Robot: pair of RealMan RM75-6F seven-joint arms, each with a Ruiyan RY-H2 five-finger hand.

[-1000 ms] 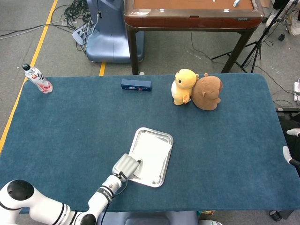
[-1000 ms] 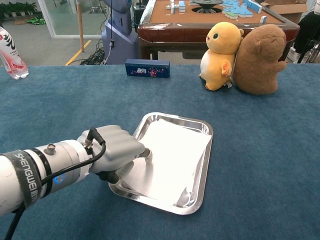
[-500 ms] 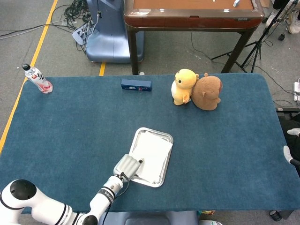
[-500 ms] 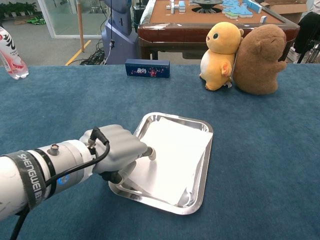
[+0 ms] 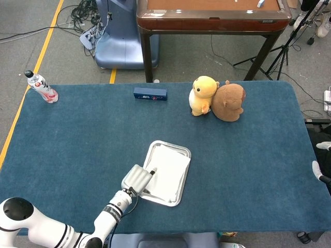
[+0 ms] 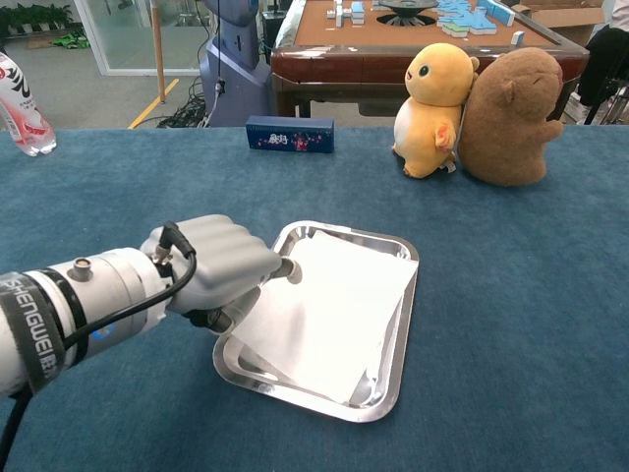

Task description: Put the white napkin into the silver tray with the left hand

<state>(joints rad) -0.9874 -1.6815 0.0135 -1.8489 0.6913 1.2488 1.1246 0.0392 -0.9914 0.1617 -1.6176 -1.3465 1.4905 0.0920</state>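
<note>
The white napkin [image 5: 168, 169] [image 6: 339, 305] lies spread in the silver tray [image 5: 186, 164] [image 6: 409, 295] near the table's front middle. Its left edge rides up over the tray's left rim. My left hand [image 5: 137, 179] [image 6: 211, 267] sits at that left rim with its fingers curled in, and it pinches the napkin's left edge; one fingertip [image 6: 291, 270] rests on top of the napkin. The thumb side is hidden under the hand. Neither view shows my right hand.
Yellow and brown plush toys [image 5: 216, 98] [image 6: 482, 103] sit at the back right. A small dark blue box [image 5: 150, 93] [image 6: 290, 134] lies at the back middle. A plastic bottle [image 5: 41, 86] [image 6: 22, 103] is at the far left corner. The table's front edge is close behind my left forearm.
My left hand has drawn back to the left and risen slightly from inside the tray to its left rim. The napkin's left edge came with it over the rim.
</note>
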